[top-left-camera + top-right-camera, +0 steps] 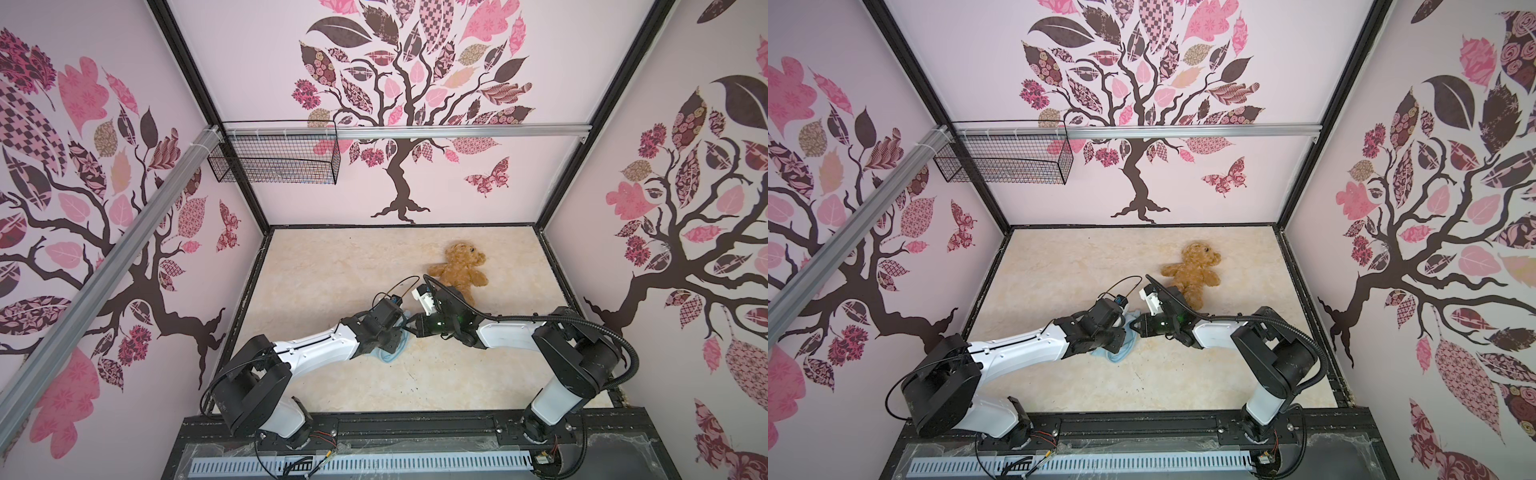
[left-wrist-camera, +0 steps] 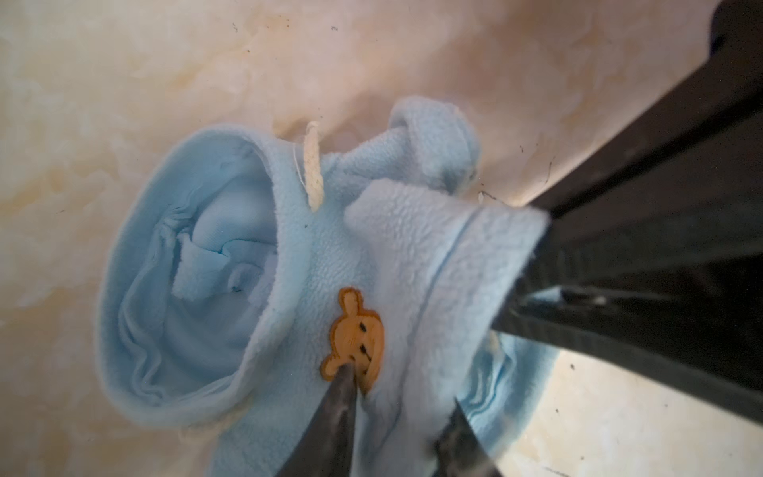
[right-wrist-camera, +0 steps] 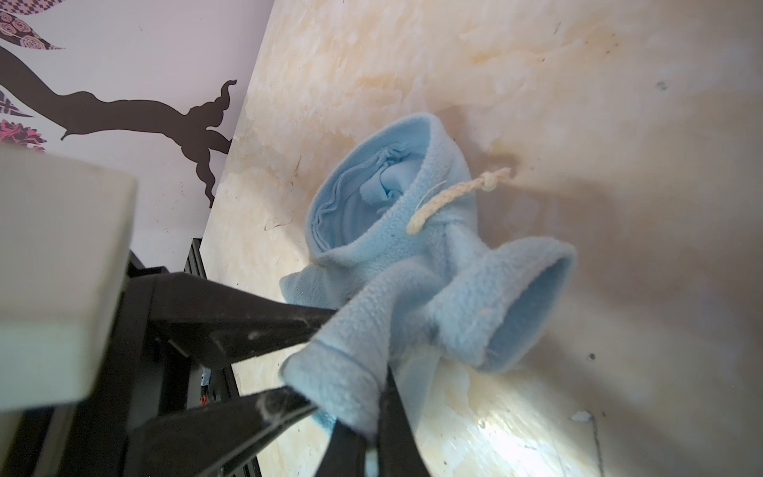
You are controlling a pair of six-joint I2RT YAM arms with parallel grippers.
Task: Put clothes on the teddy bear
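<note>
Standing here, I see the teddy bear (image 1: 457,270) (image 1: 1192,272) in both top views, lying face up on the surface (image 1: 353,257) toward the far right, just beyond where the two arms meet. The blue shirt (image 1: 388,358) barely peeks out beneath them. Only the wrist views lay it open: hood gaping, white cord (image 2: 313,165), orange bear patch (image 2: 355,334). A wire basket (image 1: 274,160) hangs on the back rail; what it holds I cannot make out. The left fingers (image 2: 340,413) stand slightly apart with a fold of shirt between them, one tip on the patch. The right fingers (image 3: 394,429) are pressed together, pinching the shirt's edge.
</note>
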